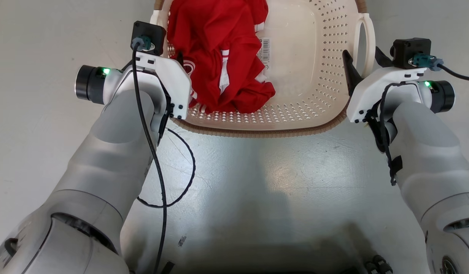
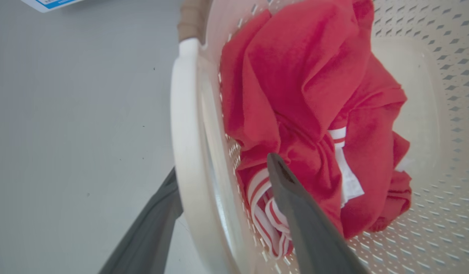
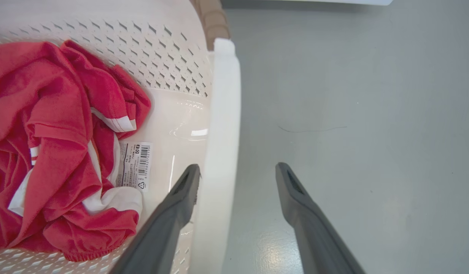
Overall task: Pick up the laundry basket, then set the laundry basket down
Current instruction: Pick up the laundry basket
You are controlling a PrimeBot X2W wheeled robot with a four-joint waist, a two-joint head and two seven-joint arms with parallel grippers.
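Lifting step: I judge the cream-white perforated plastic laundry basket point(image 1: 314, 95) with the brown woven-look rim is straddled but not yet clamped. I want both grippers to close on the handles together, then rise level.
Basket position: it sits on the glossy grey floor point(image 1: 257, 182), straight ahead, between my two arms.
Load: a crumpled red garment with white stripes point(image 1: 219, 49) lies heaped toward my left, so I expect that side to be heavier.
Left gripper point(image 2: 223, 167): spread around the white left loop handle point(image 2: 185, 133), with one dark finger outside and the other inside above the garment. I should avoid pinching cloth.
Right gripper point(image 3: 237, 168): wide apart around the white right loop handle point(image 3: 223, 133), with the inner finger just beside it and the outer finger well clear over the floor.
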